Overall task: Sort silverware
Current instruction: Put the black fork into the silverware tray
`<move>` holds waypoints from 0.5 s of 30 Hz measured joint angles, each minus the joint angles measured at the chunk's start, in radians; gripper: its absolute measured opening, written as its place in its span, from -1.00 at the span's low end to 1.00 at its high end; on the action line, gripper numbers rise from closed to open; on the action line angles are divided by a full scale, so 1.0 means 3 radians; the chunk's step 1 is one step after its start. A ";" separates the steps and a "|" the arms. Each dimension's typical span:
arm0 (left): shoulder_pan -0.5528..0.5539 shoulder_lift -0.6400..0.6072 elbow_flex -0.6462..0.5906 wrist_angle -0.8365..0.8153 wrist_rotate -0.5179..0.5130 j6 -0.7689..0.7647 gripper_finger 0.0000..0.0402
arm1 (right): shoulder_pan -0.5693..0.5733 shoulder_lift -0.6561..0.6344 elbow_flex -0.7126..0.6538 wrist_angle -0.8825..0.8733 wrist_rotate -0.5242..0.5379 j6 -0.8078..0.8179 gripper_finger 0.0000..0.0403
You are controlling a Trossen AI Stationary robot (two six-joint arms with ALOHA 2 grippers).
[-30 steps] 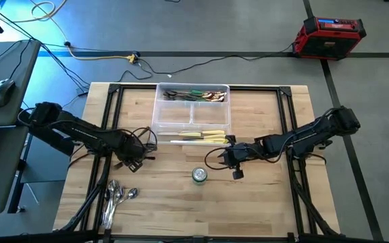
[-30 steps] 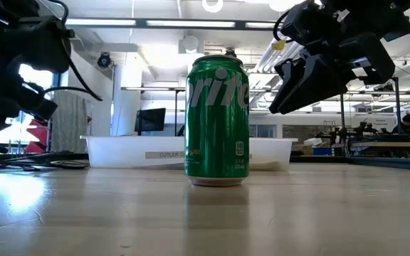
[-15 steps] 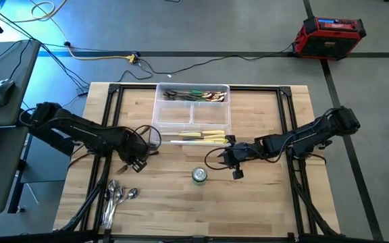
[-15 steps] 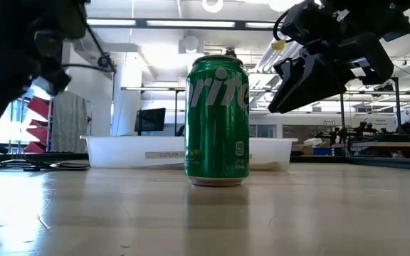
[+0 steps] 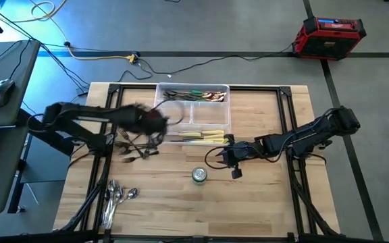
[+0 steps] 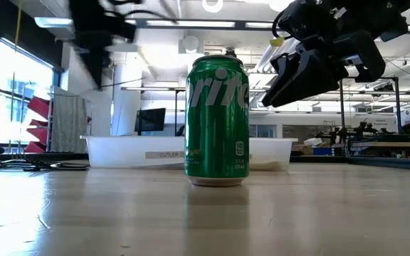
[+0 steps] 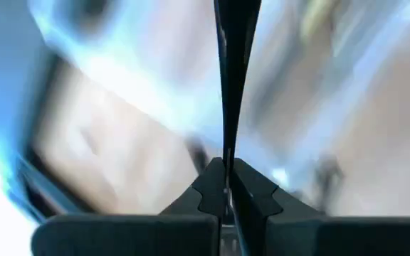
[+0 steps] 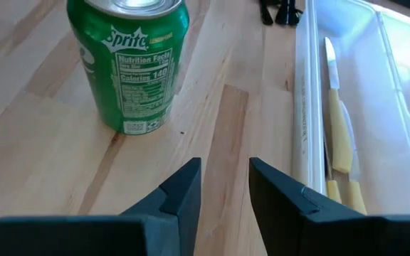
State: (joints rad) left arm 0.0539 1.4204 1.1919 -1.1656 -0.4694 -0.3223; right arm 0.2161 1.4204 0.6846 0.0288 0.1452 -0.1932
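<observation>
A: Two arms over the table [image 5: 262, 196], and the high view gives the full spread. The clear tray [image 5: 192, 113] sits at the far middle, with cream-handled knives [image 5: 204, 136] in its near compartment and green-handled pieces [image 5: 198, 94] with dark forks [image 5: 171, 94] in the far one.

B: And spoons [image 5: 117, 197] lie loose at the table's near left corner, well away from the tray. Only the high view shows those.

A: Left gripper [image 5: 155, 121] hangs blurred at the tray's left edge. From above you can't read its fingers at all.

B: The left wrist view settles that: the fingers [image 7: 212, 186] are pressed together on a slim dark utensil [image 7: 235, 78] standing straight up between them. Fork or spoon, I can't say.

A: Right gripper [image 5: 234, 158] sits just off the tray's near right corner, close to the green can [image 5: 199, 175].

B: Its wrist view shows the fingers [image 8: 184, 192] parted with nothing between them, the can [image 8: 128, 60] ahead on bare wood, and the yellow knife handles [image 8: 340, 139] lying in the tray beside it.

A: The low view adds height: the right gripper [image 6: 297, 71] hovers above the tabletop, beside the can's upper half, with the tray's white wall [image 6: 127, 151] behind.
</observation>
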 joint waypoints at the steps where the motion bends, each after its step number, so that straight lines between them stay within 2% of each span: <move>1: 0.0105 0.0117 0.0108 0.0190 -0.0057 0.0366 -1.00 | 0.0000 0.0000 0.0000 0.0000 0.0000 -0.0005 -0.49; 5: 0.0552 0.0601 0.0488 0.0899 -0.0063 0.1661 -1.00 | 0.0001 0.0000 0.0000 -0.0009 -0.0003 0.0030 -0.49; 9: 0.0956 0.1091 0.0794 0.1340 -0.0053 0.2812 -1.00 | 0.0030 0.0000 0.0000 -0.0065 -0.0003 0.0101 -0.49; 12: 0.1235 0.1423 0.0950 0.1573 -0.0020 0.3319 -1.00 | 0.0064 0.0000 0.0000 -0.0125 -0.0001 0.0131 -0.49; 15: 0.1458 0.1708 0.1049 0.1615 0.0090 0.3595 -1.00 | 0.0104 0.0000 0.0000 -0.0164 0.0010 0.0133 -0.49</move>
State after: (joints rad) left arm 0.4914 1.9327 1.5064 -0.6812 -0.4424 0.7562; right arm 0.2472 1.4204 0.6846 -0.0204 0.1483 -0.1533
